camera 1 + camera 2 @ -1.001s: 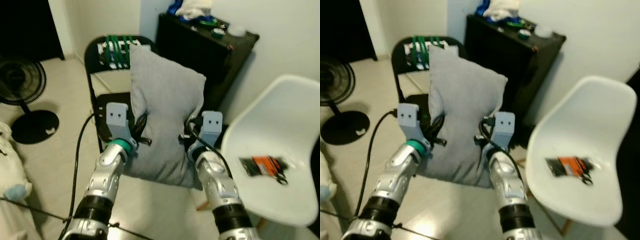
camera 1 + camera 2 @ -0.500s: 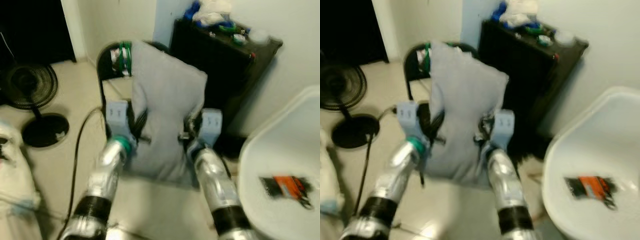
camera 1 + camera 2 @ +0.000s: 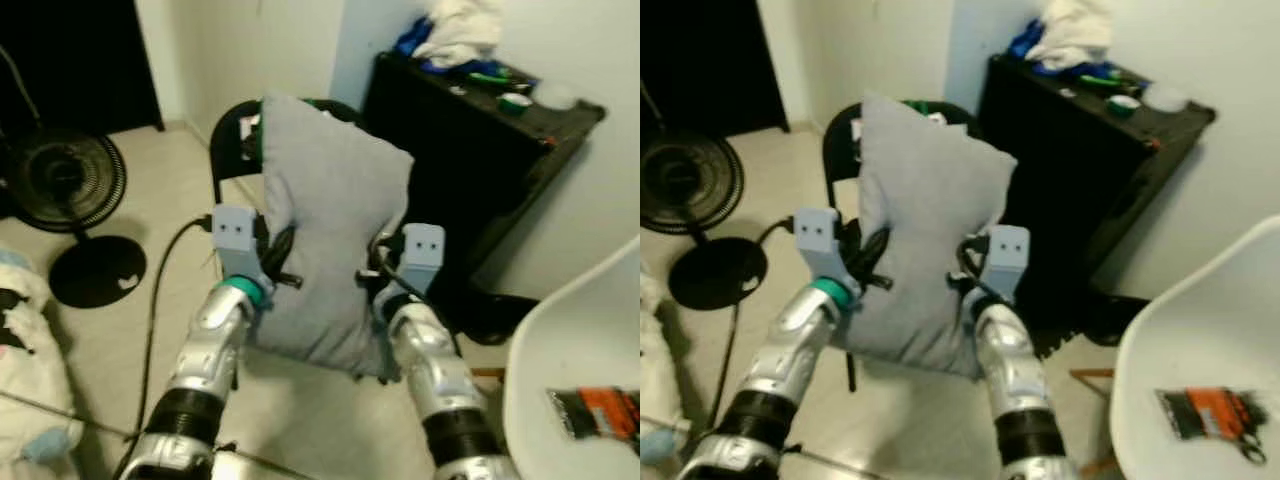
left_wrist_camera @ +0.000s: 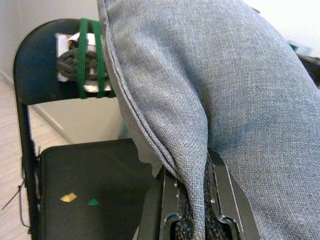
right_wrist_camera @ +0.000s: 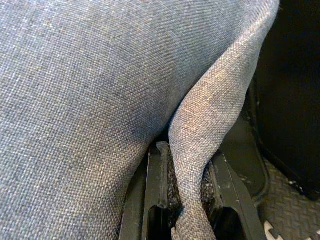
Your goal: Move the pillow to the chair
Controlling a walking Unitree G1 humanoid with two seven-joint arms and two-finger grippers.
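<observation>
You hold the grey pillow [image 3: 330, 250] upright between both arms, in front of the black folding chair [image 4: 35, 100]. The left gripper [image 4: 192, 210] pinches a fold of its left edge; the right gripper [image 5: 187, 200] pinches a fold of its right edge. Expect a light, soft, floppy load: the fabric can creep through the jaws. Keep both edge grips, then lower it onto the seat.

Pale tiled floor [image 3: 110, 340] occupies the left and lower frame. Standing on it: a black pedestal fan [image 3: 68, 180] at far left, a black folding chair [image 3: 232, 150] at centre, a black cabinet [image 3: 480, 170] at upper right. A black cable [image 3: 155, 300] hangs above the floor at lower left.
</observation>
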